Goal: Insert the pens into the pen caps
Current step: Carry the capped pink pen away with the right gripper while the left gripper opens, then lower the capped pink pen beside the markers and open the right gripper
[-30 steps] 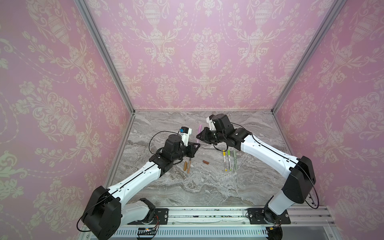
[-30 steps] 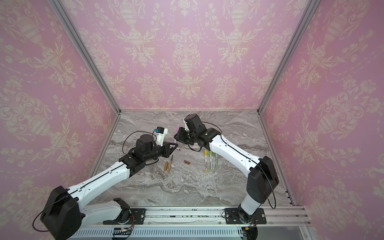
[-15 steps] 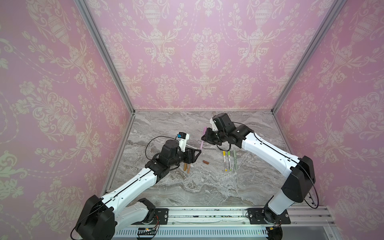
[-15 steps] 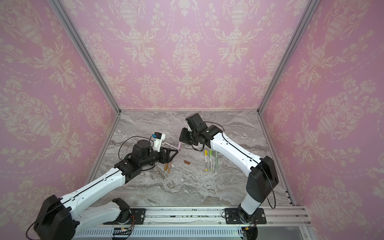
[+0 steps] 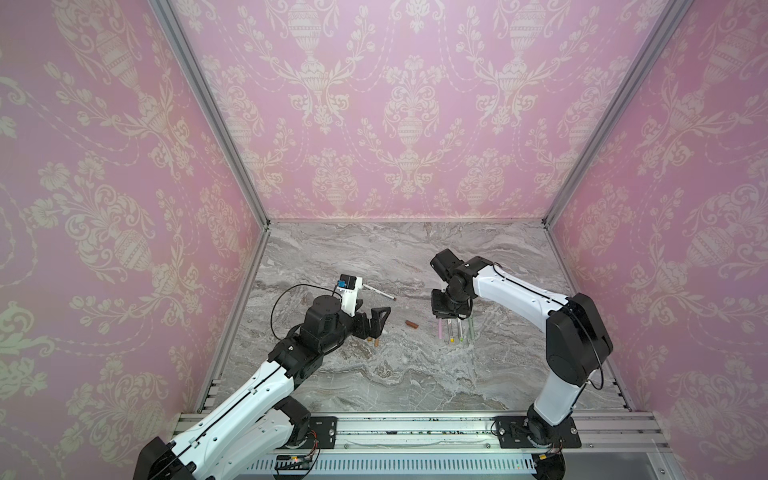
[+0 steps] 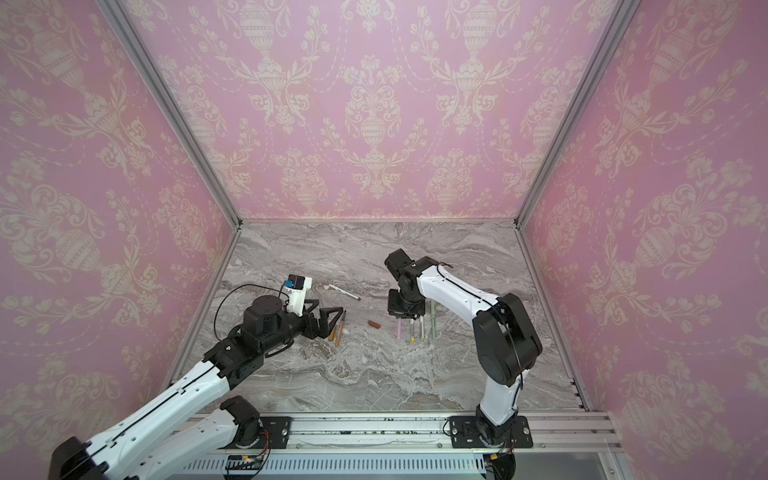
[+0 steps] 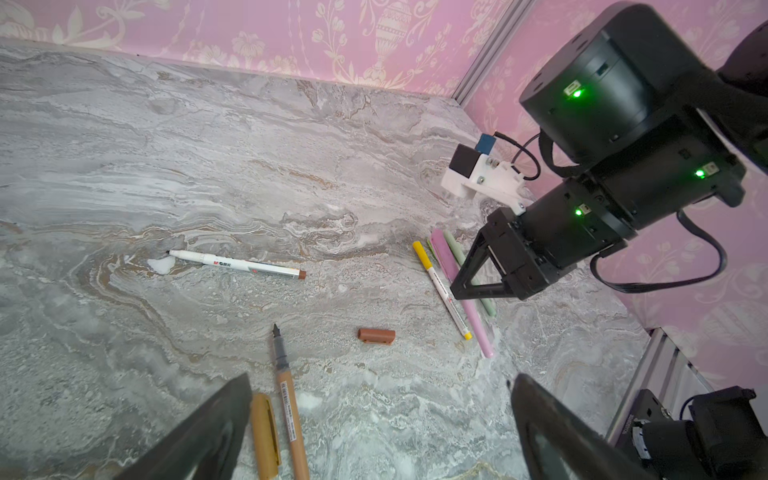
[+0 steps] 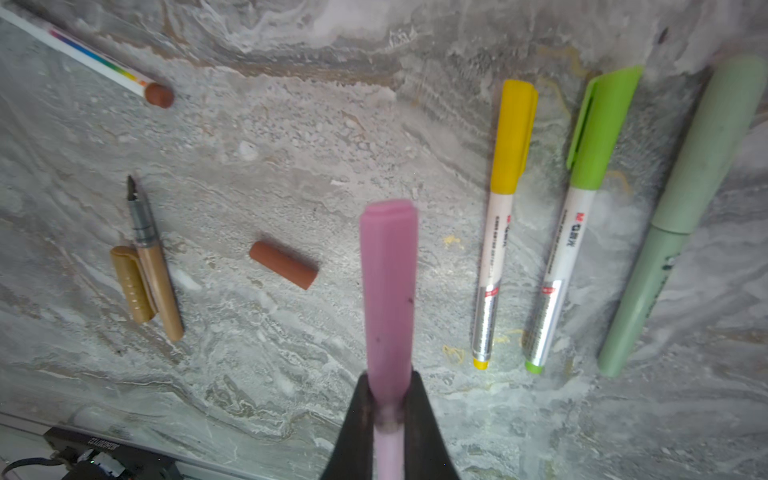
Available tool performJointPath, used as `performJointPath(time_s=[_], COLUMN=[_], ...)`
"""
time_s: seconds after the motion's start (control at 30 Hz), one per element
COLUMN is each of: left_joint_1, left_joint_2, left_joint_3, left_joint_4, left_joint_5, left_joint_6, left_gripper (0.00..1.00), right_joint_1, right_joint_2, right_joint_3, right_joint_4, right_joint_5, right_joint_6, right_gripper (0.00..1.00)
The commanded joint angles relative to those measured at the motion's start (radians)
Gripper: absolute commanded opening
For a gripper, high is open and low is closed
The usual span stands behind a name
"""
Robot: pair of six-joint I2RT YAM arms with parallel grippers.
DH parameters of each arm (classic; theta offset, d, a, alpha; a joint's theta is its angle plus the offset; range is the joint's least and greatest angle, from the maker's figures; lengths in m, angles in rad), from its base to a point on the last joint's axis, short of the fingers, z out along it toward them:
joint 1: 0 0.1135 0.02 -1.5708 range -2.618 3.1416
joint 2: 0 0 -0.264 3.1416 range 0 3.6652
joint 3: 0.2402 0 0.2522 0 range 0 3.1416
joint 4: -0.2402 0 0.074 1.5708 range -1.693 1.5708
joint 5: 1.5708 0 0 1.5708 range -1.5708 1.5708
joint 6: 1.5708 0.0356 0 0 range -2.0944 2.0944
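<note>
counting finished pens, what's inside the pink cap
The pink pen enters the pink cap just past the shut right jaws. Its tip is covered by the cap; how deep it sits cannot be seen.

Surroundings
Grey marble table [image 5: 395,382]; pink walls [image 5: 415,62] with cream floral pattern; metal posts [image 5: 210,112] in the corners; metal rail [image 5: 415,430] at the front.

Marble tabletop [image 7: 166,124] carries a brown cap [image 7: 376,336], white pen [image 7: 237,264], tan pen [image 7: 289,399] seemingly touching tan cap [image 7: 265,432]
</note>
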Motion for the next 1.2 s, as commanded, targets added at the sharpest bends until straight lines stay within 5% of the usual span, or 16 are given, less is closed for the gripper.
performJointPath(time_s=[0.0,0.37,0.77,1.17], left_joint_1=[0.001,0.001,0.001,0.001], left_joint_2=[0.024,0.045,0.042,-0.024], left_joint_3=[0.018,0.036,0.035,0.016], left_joint_4=[0.022,0.028,0.033,-0.054], left_joint_5=[-0.011,-0.009,-0.018,-0.079], left_joint_6=[0.026,0.029,0.019,-0.032], left_gripper=[0.99,0.99,0.99,0.99], right_joint_1=[-0.003,-0.012,-0.027,-0.014], right_joint_2=[0.051,0.179,0.206,0.029], right_joint_3=[-0.002,0.049,0.064,0.086], right_joint_4=[-0.02,0.02,0.045,0.037], right_joint_5=[0.028,0.024,0.023,0.023], right_joint_6=[-0.052,-0.073,-0.06,-0.052], right_gripper=[0.0,0.01,0.14,0.32])
